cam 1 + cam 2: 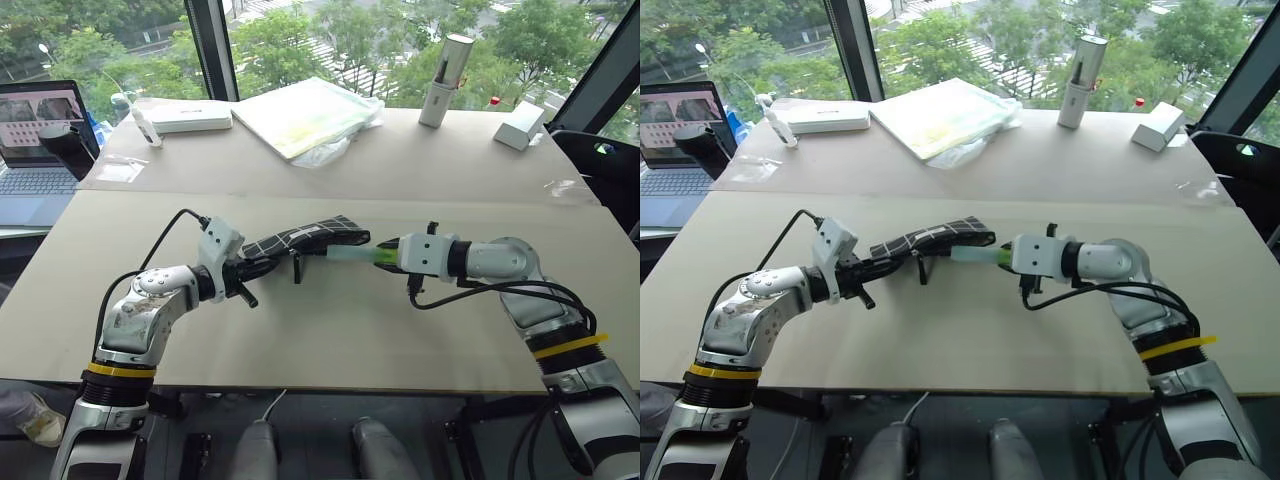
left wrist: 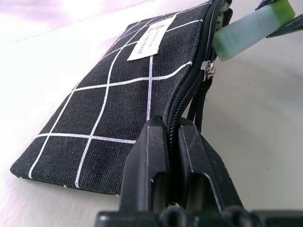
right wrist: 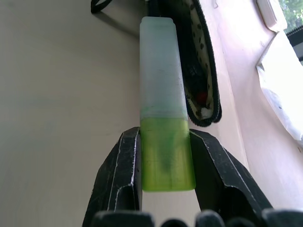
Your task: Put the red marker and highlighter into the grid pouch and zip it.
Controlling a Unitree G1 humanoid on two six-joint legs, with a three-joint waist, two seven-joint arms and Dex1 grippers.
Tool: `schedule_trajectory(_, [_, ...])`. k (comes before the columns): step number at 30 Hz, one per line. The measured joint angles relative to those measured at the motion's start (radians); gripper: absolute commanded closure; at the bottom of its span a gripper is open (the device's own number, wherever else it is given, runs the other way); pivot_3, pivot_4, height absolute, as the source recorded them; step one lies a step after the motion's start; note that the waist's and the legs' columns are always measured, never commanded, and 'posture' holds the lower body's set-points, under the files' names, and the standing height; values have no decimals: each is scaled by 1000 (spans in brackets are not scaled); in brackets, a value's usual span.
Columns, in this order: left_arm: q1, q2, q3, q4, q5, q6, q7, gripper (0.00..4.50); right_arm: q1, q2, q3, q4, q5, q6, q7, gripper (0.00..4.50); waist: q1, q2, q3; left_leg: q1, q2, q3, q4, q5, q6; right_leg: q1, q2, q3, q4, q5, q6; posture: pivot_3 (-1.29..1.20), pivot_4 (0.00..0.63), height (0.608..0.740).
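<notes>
Highlighter [image 3: 163,109] light, stiff, smooth-sided; right gripper [image 3: 165,156] clamps its green body, cap at pouch [image 2: 118,109] mouth above mid-table. Left gripper [image 2: 173,142] pinched shut on limp pouch's zipper edge

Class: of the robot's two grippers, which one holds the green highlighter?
The right gripper, clamping the highlighter; the left gripper pinches the grid pouch instead.
</notes>
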Motion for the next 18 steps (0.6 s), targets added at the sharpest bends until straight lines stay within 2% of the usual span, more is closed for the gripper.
schedule_trajectory(18, [1, 3, 0, 1, 20, -2, -5, 4500, -81, 45, 2, 72, -1, 67, 4, 3429, 0, 0, 0, 0, 0, 0, 0, 0, 0, 0, 0, 0, 0, 0, 0, 0, 150, 740])
